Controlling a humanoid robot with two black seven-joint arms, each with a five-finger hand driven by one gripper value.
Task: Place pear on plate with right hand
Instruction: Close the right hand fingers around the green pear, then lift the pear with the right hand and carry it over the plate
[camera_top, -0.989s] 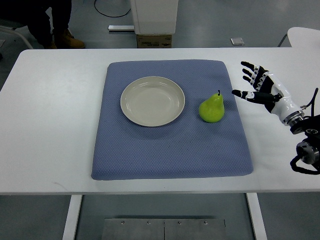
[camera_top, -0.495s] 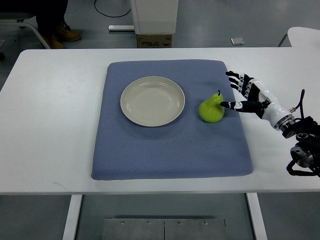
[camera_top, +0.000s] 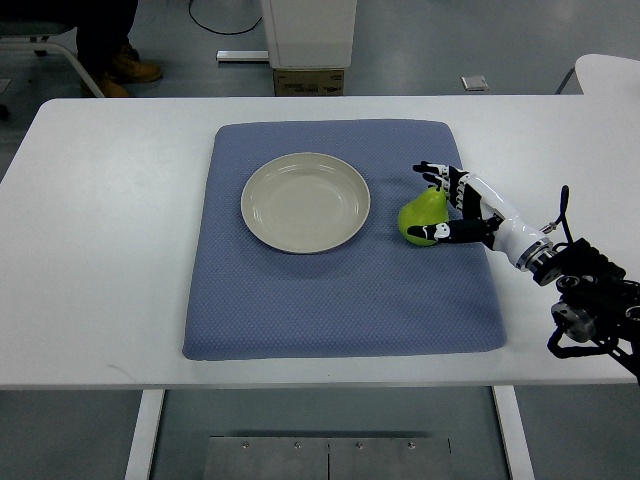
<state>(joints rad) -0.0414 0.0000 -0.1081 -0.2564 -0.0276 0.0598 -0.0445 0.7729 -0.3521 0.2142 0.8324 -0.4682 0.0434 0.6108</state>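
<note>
Reaching in from the right, the hand (camera_top: 455, 205) had its fingers (camera_top: 434, 170) spread around the pear (camera_top: 421, 216) — thumb at its near side, not clamped yet. Pear sat on the mat (camera_top: 340, 300), just right of the plate (camera_top: 305, 202) — w/ table (camera_top: 100, 250) underneath.

We see the mat (camera_top: 340, 290) lying on the bench (camera_top: 110, 230). On it, the plate (camera_top: 305, 201) sits left of the pear (camera_top: 423, 217), with the right robot hand (camera_top: 462, 207) touching the pear's right side.
</note>
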